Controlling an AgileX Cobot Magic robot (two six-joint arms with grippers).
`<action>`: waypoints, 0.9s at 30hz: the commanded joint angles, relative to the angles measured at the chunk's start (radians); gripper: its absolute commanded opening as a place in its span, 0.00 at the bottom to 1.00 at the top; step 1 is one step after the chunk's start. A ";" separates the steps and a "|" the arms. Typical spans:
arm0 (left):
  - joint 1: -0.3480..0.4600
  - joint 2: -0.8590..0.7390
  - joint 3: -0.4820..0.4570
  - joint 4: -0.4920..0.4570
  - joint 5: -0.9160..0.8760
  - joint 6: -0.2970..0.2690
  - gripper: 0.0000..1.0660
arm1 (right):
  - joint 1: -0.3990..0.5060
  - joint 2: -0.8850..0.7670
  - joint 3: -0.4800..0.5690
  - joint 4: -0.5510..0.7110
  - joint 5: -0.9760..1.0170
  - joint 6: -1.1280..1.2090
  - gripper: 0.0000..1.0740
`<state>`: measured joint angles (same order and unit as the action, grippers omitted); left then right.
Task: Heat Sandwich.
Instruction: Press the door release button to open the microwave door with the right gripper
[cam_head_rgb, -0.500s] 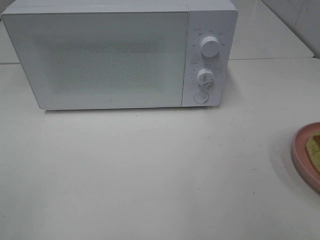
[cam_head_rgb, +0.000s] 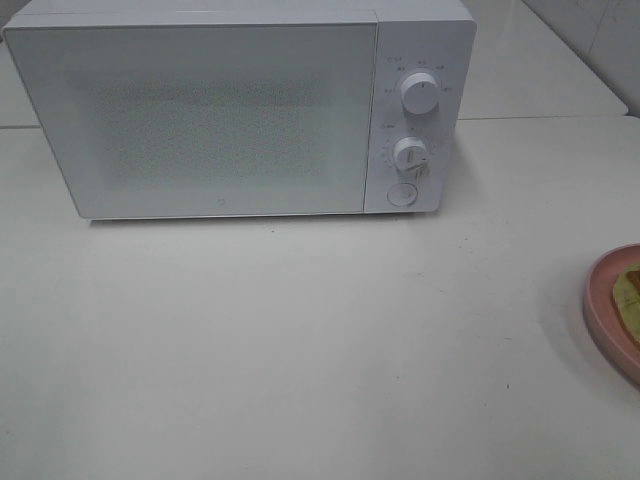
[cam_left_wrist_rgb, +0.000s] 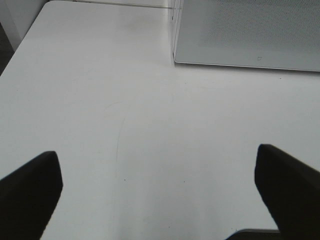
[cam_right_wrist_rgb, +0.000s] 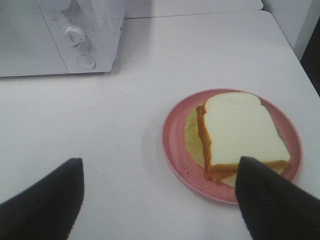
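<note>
Nothing has visibly moved since half a second ago: the white microwave (cam_head_rgb: 240, 110) stands shut at the back of the tabletop (cam_head_rgb: 300, 350), and the pink plate (cam_head_rgb: 600, 295) sits at the right edge of the high view. Only a sliver of the sandwich (cam_right_wrist_rgb: 240, 132) shows there, so a slight shift would be hard to catch. The sandwich lies flat on the plate, filling peeking out. The right gripper (cam_right_wrist_rgb: 160, 164) hovers near it, spread wide and holding nothing. The left gripper (cam_left_wrist_rgb: 157, 160) is likewise wide apart and empty over bare tabletop by the microwave's corner.
</note>
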<state>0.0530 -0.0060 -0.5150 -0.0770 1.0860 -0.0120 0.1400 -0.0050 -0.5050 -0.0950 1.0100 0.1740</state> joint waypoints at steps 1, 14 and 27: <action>-0.007 -0.016 0.002 -0.001 -0.013 -0.002 0.92 | -0.007 0.001 -0.043 -0.001 -0.024 -0.004 0.71; -0.007 -0.016 0.002 -0.001 -0.013 -0.002 0.92 | -0.007 0.223 -0.088 -0.033 -0.216 -0.002 0.71; -0.007 -0.016 0.002 -0.001 -0.013 -0.002 0.92 | -0.007 0.430 -0.088 -0.033 -0.424 -0.001 0.71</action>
<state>0.0530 -0.0060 -0.5150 -0.0770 1.0860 -0.0120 0.1400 0.4020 -0.5890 -0.1250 0.6230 0.1740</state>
